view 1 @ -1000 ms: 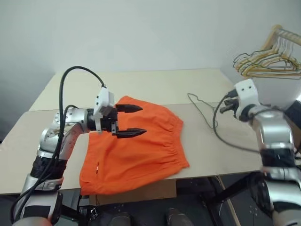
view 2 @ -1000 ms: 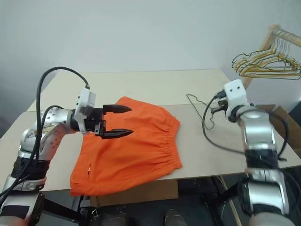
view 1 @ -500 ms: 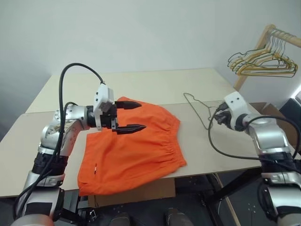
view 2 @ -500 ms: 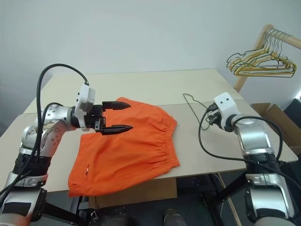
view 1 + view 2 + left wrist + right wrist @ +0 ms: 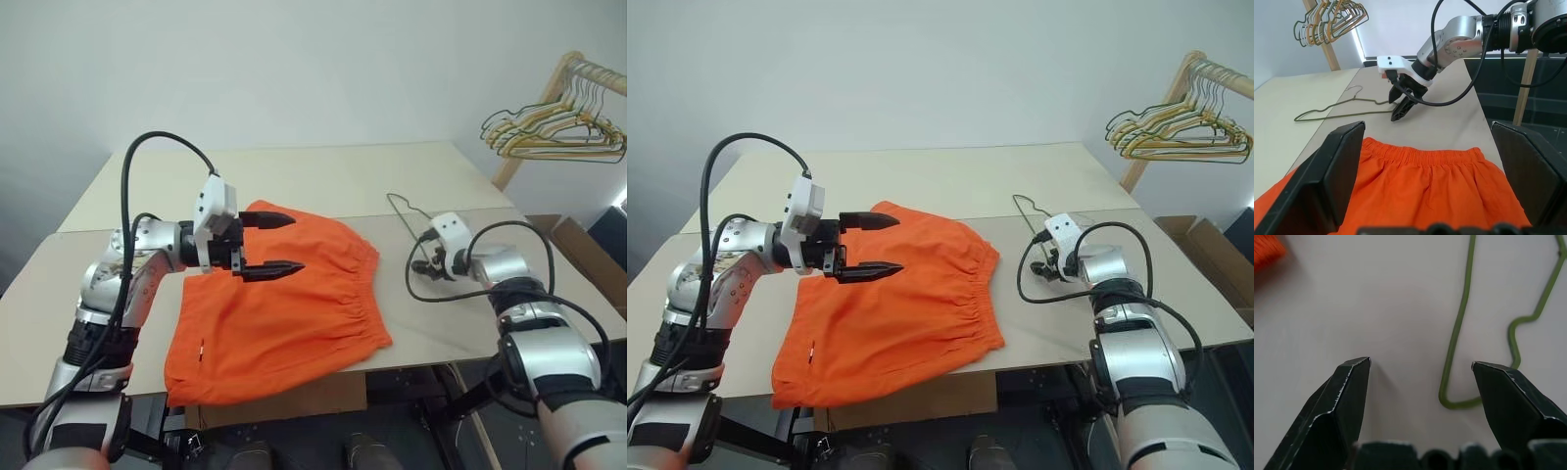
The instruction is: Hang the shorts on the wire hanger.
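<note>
Orange shorts (image 5: 284, 304) are spread flat on the worktop (image 5: 323, 176). The right pincer (image 5: 1418, 382), gaping and empty, is lowered astride the wire hanger (image 5: 1459, 338), likely for pickup; the left pincer (image 5: 279, 243) is held wide, empty, above the shorts.

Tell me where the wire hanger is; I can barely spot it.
The hanger lies flat on the table's right side, beyond the shorts' waistband; the open right pincer is at its near corner.

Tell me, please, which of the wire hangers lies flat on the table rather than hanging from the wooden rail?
The single thin grey-olive wire hanger, lying alone on the table by the right gripper; the bunched gold and pale hangers hang from the rail.
</note>
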Motion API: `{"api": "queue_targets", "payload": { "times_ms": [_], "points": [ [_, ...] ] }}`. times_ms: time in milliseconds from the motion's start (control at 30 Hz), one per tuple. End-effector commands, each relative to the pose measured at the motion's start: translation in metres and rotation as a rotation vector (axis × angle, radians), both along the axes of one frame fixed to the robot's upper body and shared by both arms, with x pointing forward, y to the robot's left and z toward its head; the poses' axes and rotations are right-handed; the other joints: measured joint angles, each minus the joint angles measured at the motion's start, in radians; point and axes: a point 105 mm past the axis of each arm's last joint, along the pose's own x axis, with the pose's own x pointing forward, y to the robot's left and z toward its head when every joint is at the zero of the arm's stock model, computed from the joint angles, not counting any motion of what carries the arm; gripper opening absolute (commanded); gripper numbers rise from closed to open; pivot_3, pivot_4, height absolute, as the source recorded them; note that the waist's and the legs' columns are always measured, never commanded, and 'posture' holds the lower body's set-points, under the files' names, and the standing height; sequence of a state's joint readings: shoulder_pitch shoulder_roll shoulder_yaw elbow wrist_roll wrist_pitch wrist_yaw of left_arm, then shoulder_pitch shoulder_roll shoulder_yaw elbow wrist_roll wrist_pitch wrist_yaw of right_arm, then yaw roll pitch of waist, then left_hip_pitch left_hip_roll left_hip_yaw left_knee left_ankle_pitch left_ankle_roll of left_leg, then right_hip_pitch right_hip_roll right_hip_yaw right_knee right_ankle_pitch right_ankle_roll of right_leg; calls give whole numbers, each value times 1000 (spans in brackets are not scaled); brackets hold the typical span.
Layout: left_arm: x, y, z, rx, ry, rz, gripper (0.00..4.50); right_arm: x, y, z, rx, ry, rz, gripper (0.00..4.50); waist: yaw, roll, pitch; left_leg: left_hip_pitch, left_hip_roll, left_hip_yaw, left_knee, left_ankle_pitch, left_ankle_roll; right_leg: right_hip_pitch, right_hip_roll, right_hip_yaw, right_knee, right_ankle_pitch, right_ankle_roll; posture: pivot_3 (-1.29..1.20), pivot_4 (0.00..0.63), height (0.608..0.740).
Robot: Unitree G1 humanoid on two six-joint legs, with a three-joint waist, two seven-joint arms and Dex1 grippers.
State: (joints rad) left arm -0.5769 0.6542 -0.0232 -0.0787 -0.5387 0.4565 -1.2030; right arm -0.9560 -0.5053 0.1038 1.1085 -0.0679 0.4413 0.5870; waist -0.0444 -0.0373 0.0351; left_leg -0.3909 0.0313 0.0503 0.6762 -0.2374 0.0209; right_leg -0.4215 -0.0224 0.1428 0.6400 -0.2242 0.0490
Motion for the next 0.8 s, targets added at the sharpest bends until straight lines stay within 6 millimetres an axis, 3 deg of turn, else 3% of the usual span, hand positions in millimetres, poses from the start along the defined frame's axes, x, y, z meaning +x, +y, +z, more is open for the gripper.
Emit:
{"api": "queue_targets", "payload": {
  "times_ms": [33, 133, 433, 667, 800],
  "points": [
    [-6, 1, 9, -5, -44, -6, 4500, 7, 1, 11, -14, -31, 13, 3869, -1, 0, 0, 0, 0, 0, 0, 0, 0, 0, 0, 0, 0, 0, 0, 142, 0, 740],
    [-7, 2, 9, -1, -43, -5, 4500, 5, 3, 4, -9, -2, 17, 3283, -2, 0, 0, 1, 0, 0, 0, 0, 0, 0, 0, 0, 1, 0, 0, 143, 0, 740],
    [-9, 5, 10, 11, -40, -9, 4500, -4, 14, -8, 67, 138, -24, 36, -1, 0, 0, 2, 0, -1, 1, 0, -1, 2, 0, 0, 2, -1, 3, 161, 0, 740],
    [-14, 8, 9, 21, -34, -14, 4500, -19, 7, -17, 54, 268, -35, 11, 2, 0, 0, 2, 1, -1, 0, 0, 0, 1, 1, -1, 2, -1, 2, 166, 0, 740],
    [-14, 8, 8, 15, -32, -3, 4500, -22, 4, -12, 89, 285, -32, 11, 9, 0, 0, 2, 0, -2, 0, 0, -1, 2, 1, -1, 1, -2, 3, 167, 0, 740]
  ]
}}
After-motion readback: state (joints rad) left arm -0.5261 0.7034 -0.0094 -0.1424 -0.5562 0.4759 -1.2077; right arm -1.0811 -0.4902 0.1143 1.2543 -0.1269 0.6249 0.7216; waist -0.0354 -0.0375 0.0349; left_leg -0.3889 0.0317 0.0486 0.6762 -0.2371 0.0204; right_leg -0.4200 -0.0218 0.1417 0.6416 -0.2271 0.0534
